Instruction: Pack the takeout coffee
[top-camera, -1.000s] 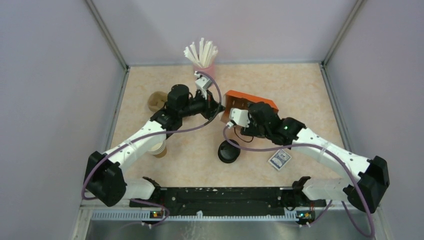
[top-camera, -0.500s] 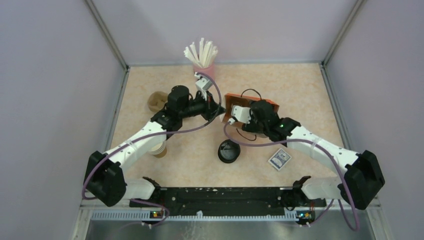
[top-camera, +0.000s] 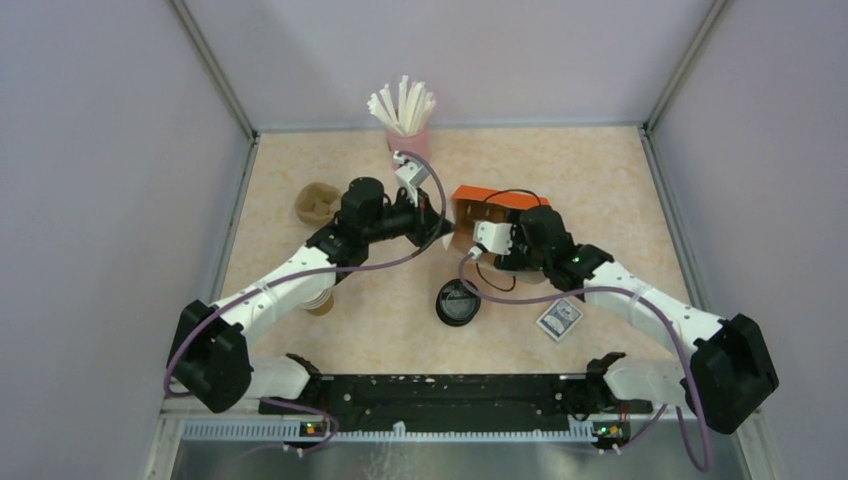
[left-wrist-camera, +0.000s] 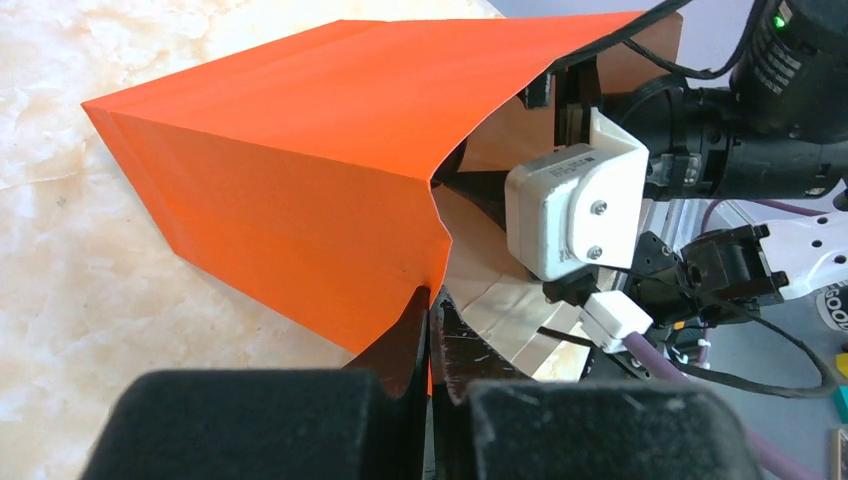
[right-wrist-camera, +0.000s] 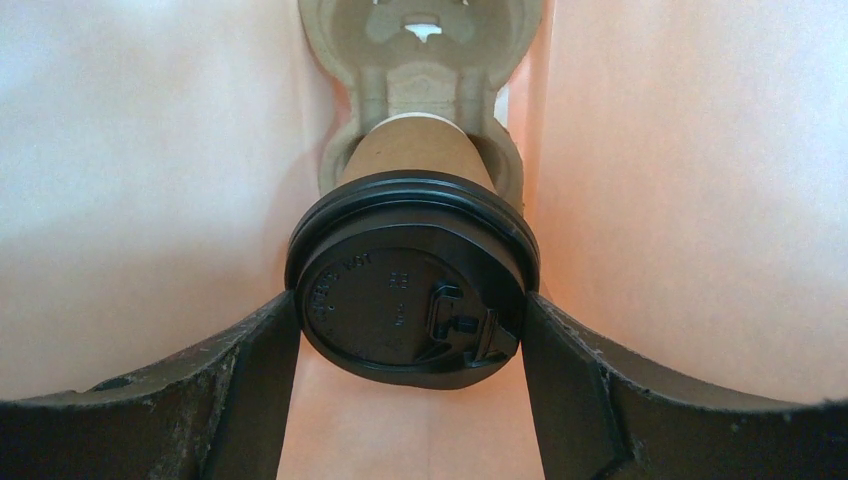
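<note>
Orange paper bag (left-wrist-camera: 300, 180) pinched open by my left gripper (left-wrist-camera: 432, 330) so my right gripper (right-wrist-camera: 408, 340), clamping the black-lidded kraft cup (right-wrist-camera: 415, 165), fits.

A lab robot booth. Plain lilac panels (top-camera: 100, 150) wall the marbled counter (top-camera: 560, 165) on three edges; a black rail (top-camera: 440, 390) spans its near edge.

Brown takeout coffee (right-wrist-camera: 410, 305), black-lidded, lies inside the orange bag (right-wrist-camera: 690, 190).
</note>
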